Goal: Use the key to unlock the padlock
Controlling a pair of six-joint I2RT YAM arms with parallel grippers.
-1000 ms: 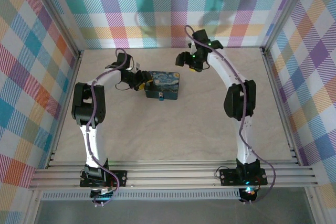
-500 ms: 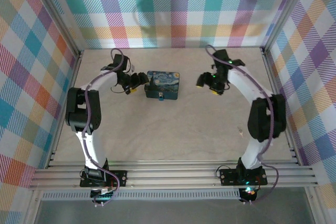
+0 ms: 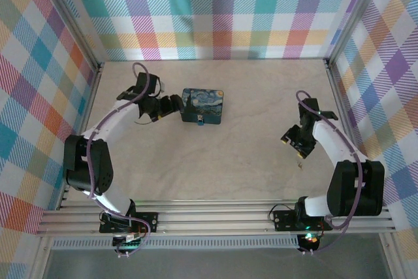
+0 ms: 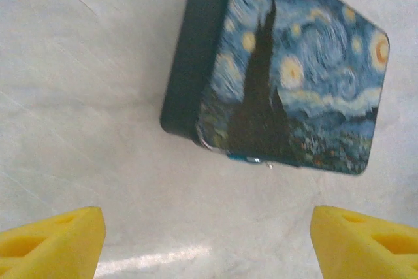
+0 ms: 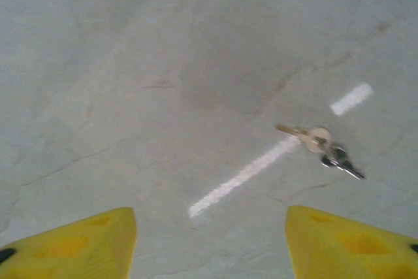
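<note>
Key point(image 5: 319, 139) lies flat near the bench's point(image 5: 130, 63) right edge: light, thin, slippery; pinch its bow. Right hand point(image 5: 209, 246) and left hand point(image 4: 209, 243) gape wide, empty.

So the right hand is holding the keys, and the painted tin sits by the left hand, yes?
Not quite: the keys lie loose on the table ahead of the right hand, whose fingers are apart and empty, as the right wrist view shows. The painted tin does sit by the left hand.
</note>
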